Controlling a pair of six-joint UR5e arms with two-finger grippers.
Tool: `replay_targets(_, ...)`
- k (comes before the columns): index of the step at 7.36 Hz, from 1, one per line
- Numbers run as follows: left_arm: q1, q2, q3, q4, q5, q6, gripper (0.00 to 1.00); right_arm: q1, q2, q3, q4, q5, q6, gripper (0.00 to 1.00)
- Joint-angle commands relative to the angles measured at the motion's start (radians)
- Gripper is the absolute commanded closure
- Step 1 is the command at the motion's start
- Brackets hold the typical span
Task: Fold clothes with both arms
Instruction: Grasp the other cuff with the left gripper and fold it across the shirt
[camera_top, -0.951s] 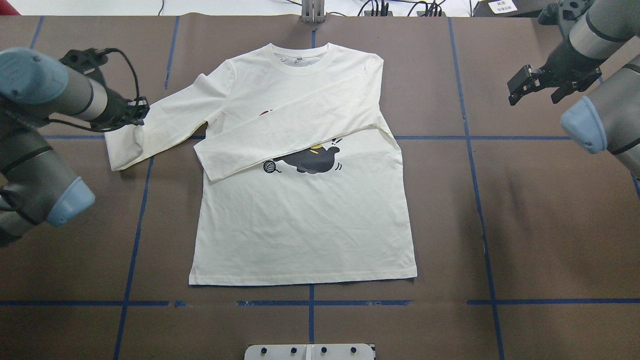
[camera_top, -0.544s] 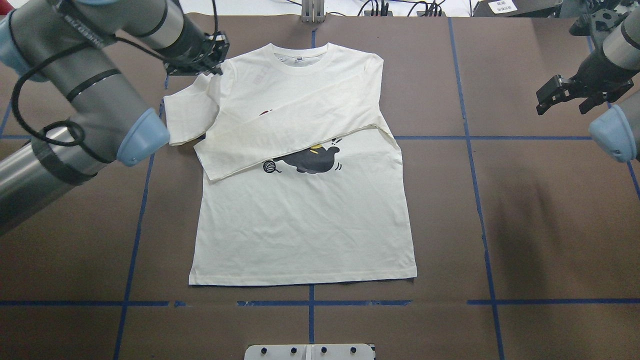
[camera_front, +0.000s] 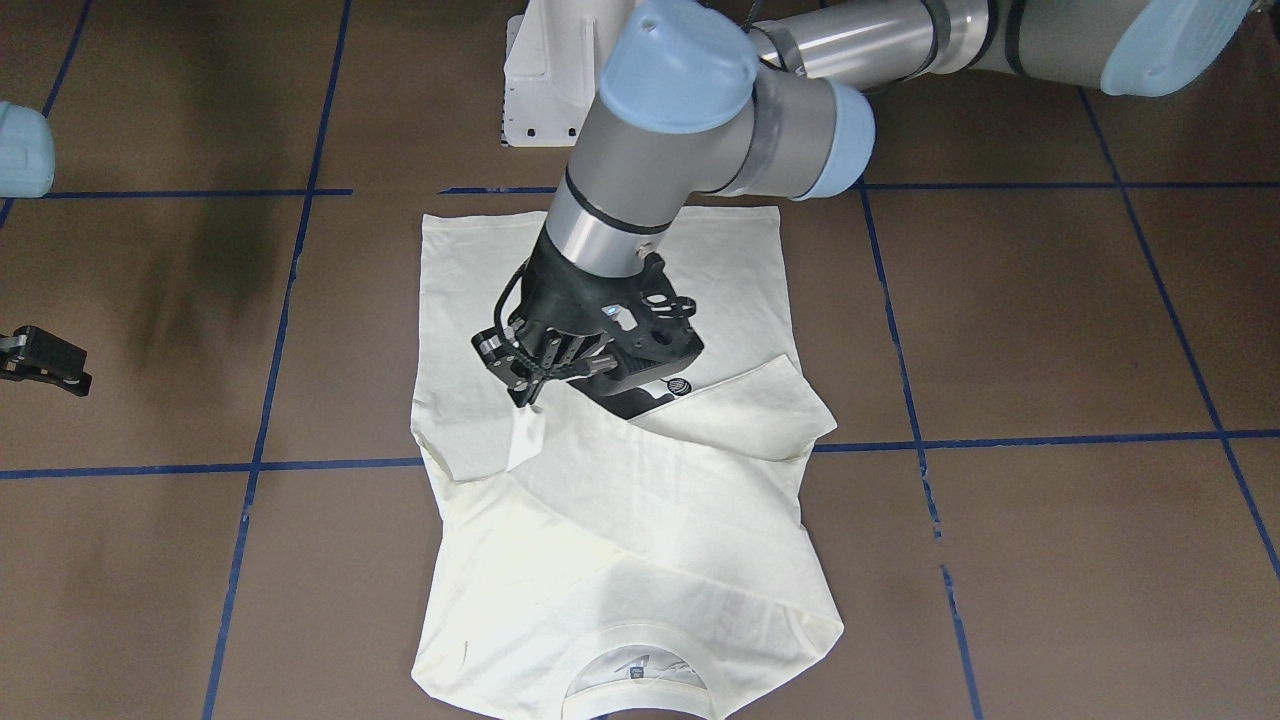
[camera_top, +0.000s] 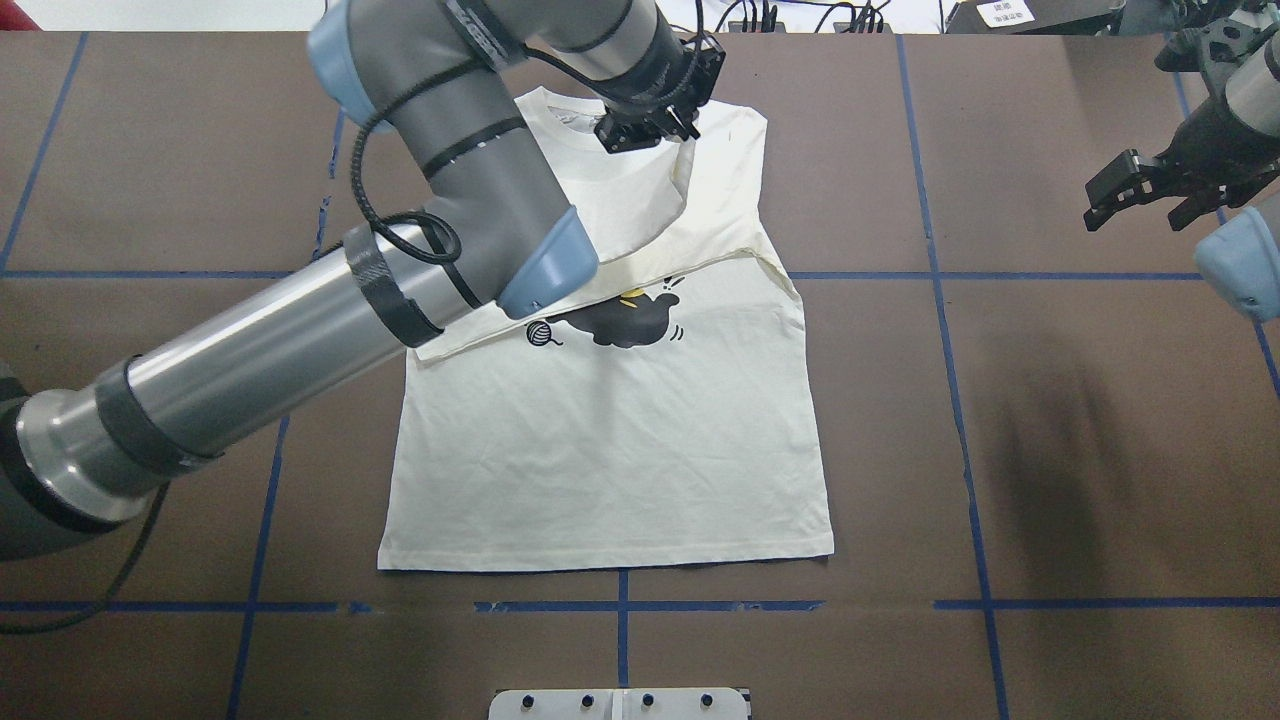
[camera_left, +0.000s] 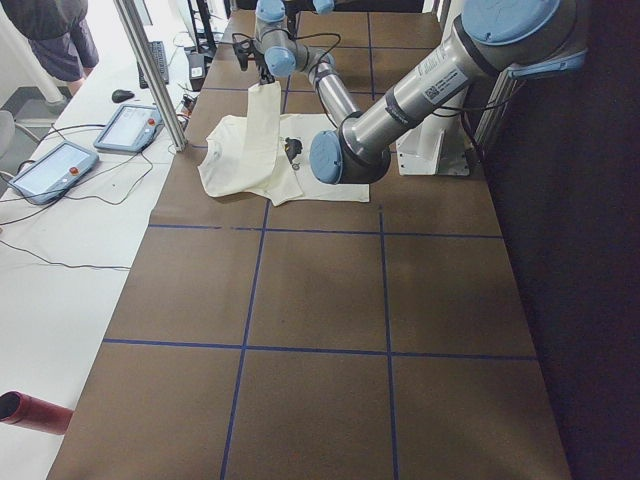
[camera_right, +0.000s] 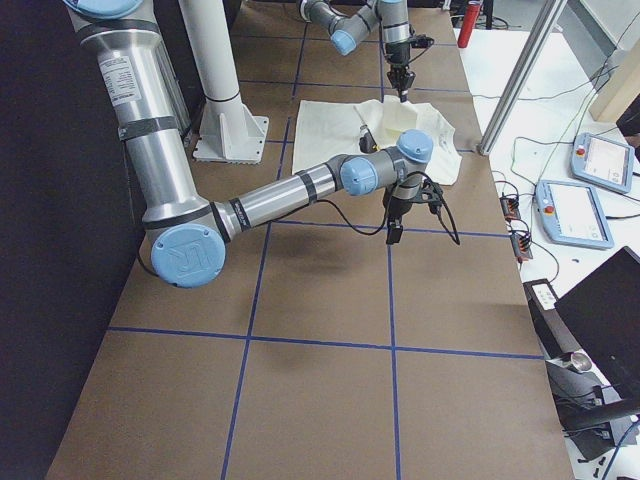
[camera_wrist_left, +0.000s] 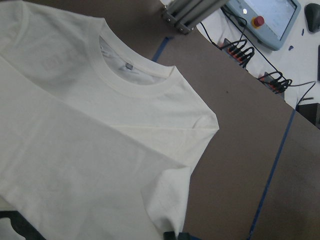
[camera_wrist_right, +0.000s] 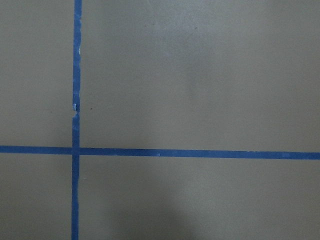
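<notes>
The cream long-sleeve shirt (camera_top: 610, 440) lies flat, front up, collar (camera_top: 570, 130) at the far side, with the black cat print (camera_top: 625, 320) partly covered by its right sleeve (camera_top: 640, 255), folded across the chest. My left gripper (camera_top: 650, 125) is shut on the other sleeve's cuff (camera_front: 525, 440) and holds it lifted over the chest near the collar. The sleeve (camera_top: 685, 170) hangs from it. In the front-facing view the left gripper (camera_front: 525, 395) hovers above the shirt (camera_front: 600, 520). My right gripper (camera_top: 1140, 195) is open and empty above the bare table at the right.
Blue tape lines (camera_top: 955, 400) grid the brown table. The white pedestal base (camera_front: 545, 80) stands at the robot's edge. Cables and plugs (camera_top: 760, 15) lie along the far edge. Teach pendants (camera_left: 128, 125) rest on the side bench.
My left arm has carried the sleeve from the table's left, up and across the shirt to over the collar area. My right gripper has drawn back toward the right edge.
</notes>
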Motion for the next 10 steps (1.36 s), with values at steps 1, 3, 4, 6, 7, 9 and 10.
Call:
replay_targets(1, 0.139, -0.092, 0.244, -0.197, 0.205, -0.089, 0.62, 0.000, 0.004, 0.000, 0.000, 0.001, 0.006, 0.00)
replay_targets(3, 0.200, -0.085, 0.272, -0.287, 0.264, 0.059, 0.00, -0.005, 0.007, -0.001, 0.000, 0.001, 0.007, 0.00)
replay_targets(4, 0.200, -0.057, 0.225, -0.285, 0.257, 0.076, 0.00, -0.005, 0.007, 0.011, 0.000, 0.002, 0.010, 0.00)
replay_targets(6, 0.191, 0.085, 0.006, -0.139, 0.217, 0.188, 0.00, -0.066, -0.005, 0.098, 0.002, -0.004, 0.082, 0.00)
replay_targets(7, 0.177, 0.134, -0.109, -0.012, 0.208, 0.258, 0.00, -0.163, -0.008, 0.171, 0.012, -0.065, 0.231, 0.00)
replay_targets(9, 0.130, 0.289, -0.344, 0.154, 0.131, 0.402, 0.00, -0.372, -0.011, 0.244, 0.121, -0.195, 0.543, 0.00)
replay_targets(10, 0.116, 0.400, -0.472, 0.213, 0.114, 0.501, 0.00, -0.479, -0.028, 0.255, 0.208, -0.272, 0.704, 0.00)
